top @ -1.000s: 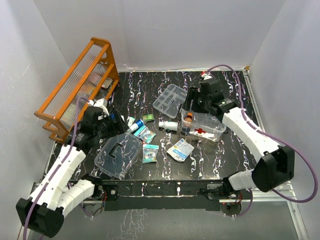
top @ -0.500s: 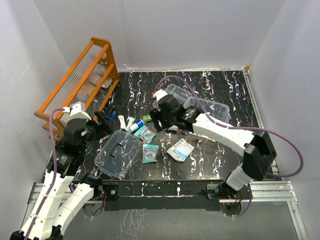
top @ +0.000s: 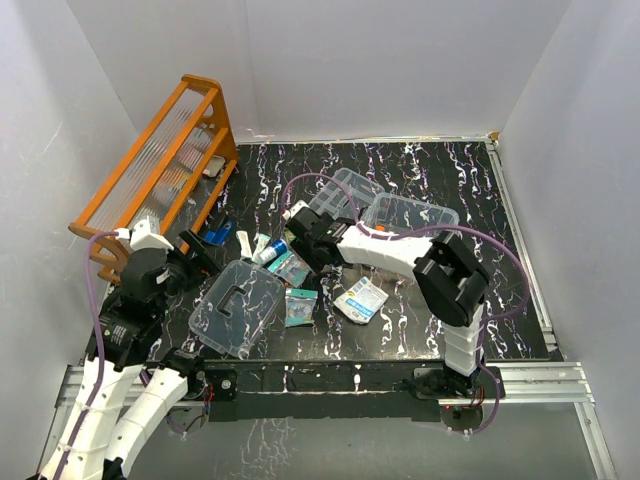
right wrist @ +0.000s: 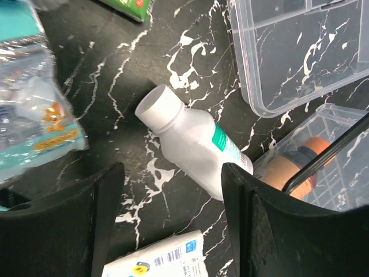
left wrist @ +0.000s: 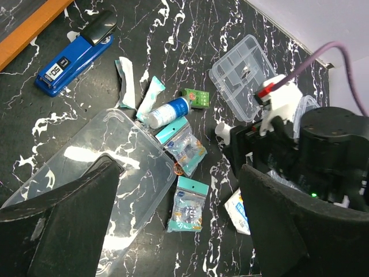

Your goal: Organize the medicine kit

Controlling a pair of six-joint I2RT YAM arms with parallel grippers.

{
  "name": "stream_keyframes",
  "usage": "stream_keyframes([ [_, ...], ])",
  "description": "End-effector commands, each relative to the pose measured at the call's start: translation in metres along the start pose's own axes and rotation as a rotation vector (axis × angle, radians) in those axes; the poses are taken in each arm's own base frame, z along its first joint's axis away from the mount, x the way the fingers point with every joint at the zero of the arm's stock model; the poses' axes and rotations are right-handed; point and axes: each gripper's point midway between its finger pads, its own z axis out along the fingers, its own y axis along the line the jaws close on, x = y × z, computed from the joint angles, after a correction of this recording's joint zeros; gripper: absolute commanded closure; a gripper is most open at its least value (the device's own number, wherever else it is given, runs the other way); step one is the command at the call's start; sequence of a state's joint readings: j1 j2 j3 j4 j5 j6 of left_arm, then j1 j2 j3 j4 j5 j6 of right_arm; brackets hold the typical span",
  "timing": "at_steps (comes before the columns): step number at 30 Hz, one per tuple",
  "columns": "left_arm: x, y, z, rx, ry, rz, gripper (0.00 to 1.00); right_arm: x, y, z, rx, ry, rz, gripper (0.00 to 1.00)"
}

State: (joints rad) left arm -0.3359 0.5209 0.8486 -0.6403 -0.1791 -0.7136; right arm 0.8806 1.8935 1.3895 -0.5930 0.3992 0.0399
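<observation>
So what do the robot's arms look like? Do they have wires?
Both are smooth white tubes with chunky black joints, the left arm and the right arm alike. Each trails a purple cable. The left hand and the right hand are black, each with two broad, flat dark fingers.

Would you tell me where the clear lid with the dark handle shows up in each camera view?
Top external: the clear lid lies flat, lower left of centre.
Left wrist: it fills the lower left.
Right wrist: not in it.
Shared landmark: the compartmented tray, above centre in the top view, upper right in the left wrist view and the right wrist view.
</observation>
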Motion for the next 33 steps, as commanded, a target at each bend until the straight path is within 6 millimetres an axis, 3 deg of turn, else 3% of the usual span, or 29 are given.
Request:
stream_keyframes([
  [1, 0.005, -0.001, 0.0, 0.006, 0.017, -0.027, 0.16, -0.014, -0.018, 0.003, 0.093, -0.017, -0.061, 0.34],
  [9, 0.012, -0.009, 0.008, 0.024, 0.072, -0.027, 0.16, -0.011, -0.005, 0.014, 0.029, -0.006, -0.108, 0.34],
  [15, 0.011, -0.038, 0.007, 0.171, 0.1, 0.027, 0.16, 0.003, 0.016, 0.015, -0.102, 0.042, -0.165, 0.34],
  [23, 0.017, -0.038, 0.009, 0.177, 0.128, 0.043, 0.16, 0.015, 0.011, 0.022, -0.117, 0.104, -0.168, 0.36],
  [33, 0.017, -0.033, 0.011, 0.155, 0.121, 0.044, 0.15, 0.003, -0.007, 0.032, -0.086, 0.099, -0.113, 0.37],
])
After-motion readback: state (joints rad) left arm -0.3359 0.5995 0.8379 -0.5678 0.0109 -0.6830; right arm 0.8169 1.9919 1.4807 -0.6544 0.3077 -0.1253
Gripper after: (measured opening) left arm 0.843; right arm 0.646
